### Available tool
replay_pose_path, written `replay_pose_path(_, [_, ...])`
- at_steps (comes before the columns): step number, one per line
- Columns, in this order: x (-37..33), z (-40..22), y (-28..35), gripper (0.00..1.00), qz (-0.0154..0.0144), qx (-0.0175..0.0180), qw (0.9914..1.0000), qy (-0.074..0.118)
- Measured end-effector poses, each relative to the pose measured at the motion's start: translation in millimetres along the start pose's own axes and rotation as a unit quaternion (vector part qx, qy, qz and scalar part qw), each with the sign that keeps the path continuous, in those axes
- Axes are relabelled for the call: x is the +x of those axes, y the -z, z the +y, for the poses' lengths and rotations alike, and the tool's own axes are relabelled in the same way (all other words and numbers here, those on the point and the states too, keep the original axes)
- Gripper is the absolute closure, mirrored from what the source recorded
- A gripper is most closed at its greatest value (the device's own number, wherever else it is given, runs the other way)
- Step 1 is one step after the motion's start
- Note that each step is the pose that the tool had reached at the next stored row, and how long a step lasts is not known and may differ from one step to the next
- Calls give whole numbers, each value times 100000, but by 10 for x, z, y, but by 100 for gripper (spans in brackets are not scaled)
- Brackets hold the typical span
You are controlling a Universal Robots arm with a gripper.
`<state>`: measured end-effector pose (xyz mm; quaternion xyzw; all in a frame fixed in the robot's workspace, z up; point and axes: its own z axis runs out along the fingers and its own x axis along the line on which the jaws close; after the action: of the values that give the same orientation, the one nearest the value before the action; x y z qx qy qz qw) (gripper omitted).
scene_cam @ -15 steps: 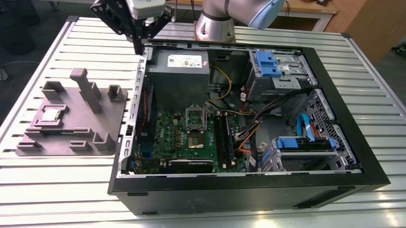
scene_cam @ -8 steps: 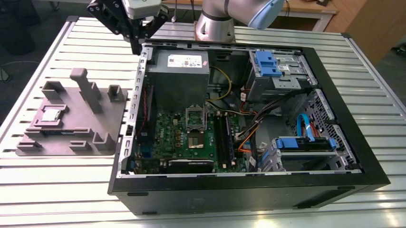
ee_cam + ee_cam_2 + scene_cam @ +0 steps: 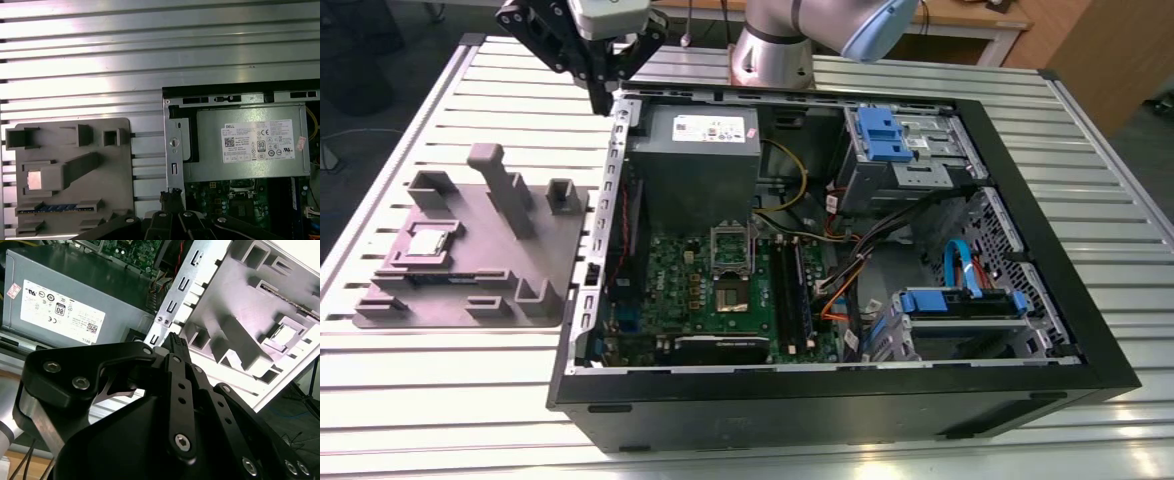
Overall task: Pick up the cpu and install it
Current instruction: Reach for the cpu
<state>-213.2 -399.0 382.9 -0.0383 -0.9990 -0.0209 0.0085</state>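
While the cpu point(image 3: 427, 242) lies flat in a shallow pocket of the grey fixture plate point(image 3: 400, 300), it sits well apart from the gripper point(image 3: 603, 98), lower than the fingertips and on the side away from the computer case point(image 3: 1067, 330). In the first wrist view the cpu point(image 3: 34, 179) shows as a pale square with raised plastic close around its edges. The gripper's fingers look pressed together, with nothing between them. Brought down like that, they would probably land on the chip's metal top and press or scrape it rather than straddle it. The chip seems thin and offers little edge, so a shallow or off-centre pinch could tip it in the pocket or let it slip free in transit. A tall upright block point(image 3: 503, 190) rises from the plate roughly between the gripper and the cpu, and a low sideways approach risks clipping it and shifting the whole plate. Almost directly beneath the fingertips runs the case's metal side wall point(image 3: 622, 150), with the power supply point(image 3: 700, 150) just beyond, and a descent here could snag that rim. Farther from the gripper, the socket point(image 3: 731, 292) lies on the green motherboard point(image 3: 680, 280) among cables. A tilted or turned chip set there could, I judge, bend its contacts.
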Motion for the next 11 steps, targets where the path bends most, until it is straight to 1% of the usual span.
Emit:
replay_pose_path(3, [14,-1,0,90,0,0,100000,1])
replay_pose_path(11, [23,-2,-1,90,-3,-2,100000,0])
